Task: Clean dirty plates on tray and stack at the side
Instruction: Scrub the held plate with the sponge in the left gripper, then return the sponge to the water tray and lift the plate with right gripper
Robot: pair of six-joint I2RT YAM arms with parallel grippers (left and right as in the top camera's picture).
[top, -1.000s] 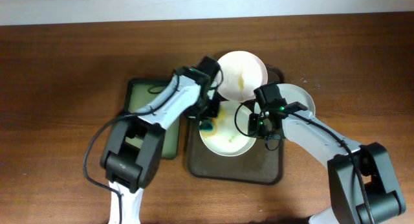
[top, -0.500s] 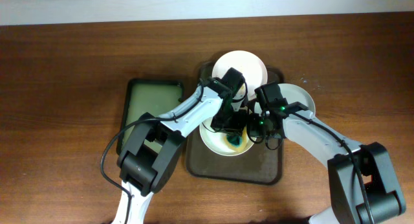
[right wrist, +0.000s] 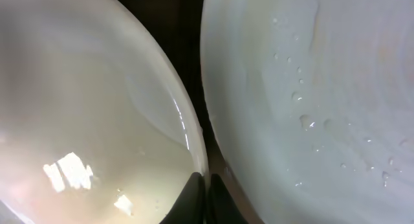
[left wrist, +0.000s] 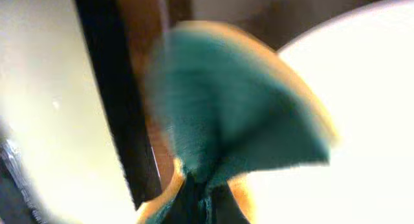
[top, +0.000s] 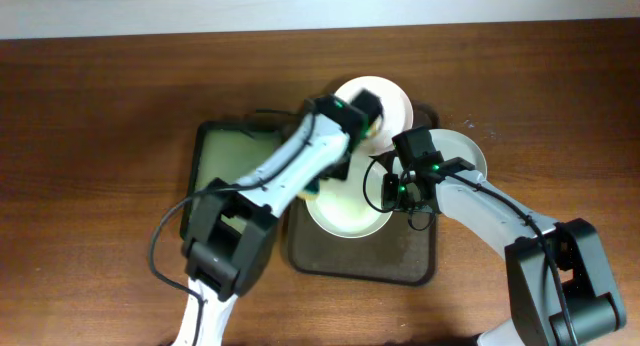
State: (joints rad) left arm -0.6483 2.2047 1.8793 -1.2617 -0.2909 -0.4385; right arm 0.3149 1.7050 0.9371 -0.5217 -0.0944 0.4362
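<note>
The near plate [top: 350, 221] lies in the tray [top: 410, 264], toward its front left; the far plate [top: 388, 96] sits at the tray's back edge and overhangs the rim; the third plate [top: 468, 151] is on the right, partly over the tray's rim and partly over the table [top: 100, 136]. The near plate's middle looks yellowish in the overhead view; the third plate carries small water drops [right wrist: 304, 120] in the right wrist view.

The left gripper [left wrist: 197, 201] is clamped on a teal sponge [left wrist: 239, 114] with a yellow back — blurred in its own camera; the sponge sits at the near plate's left edge, above the strip of tray between that plate and the green tray [top: 225, 151]. The left arm reaches across the far plate's left side.

The right gripper [right wrist: 206, 193] has its fingers drawn together on the near plate's right rim — in the narrow gap between that plate and the third one; the two plates lie just beside each other there.
</note>
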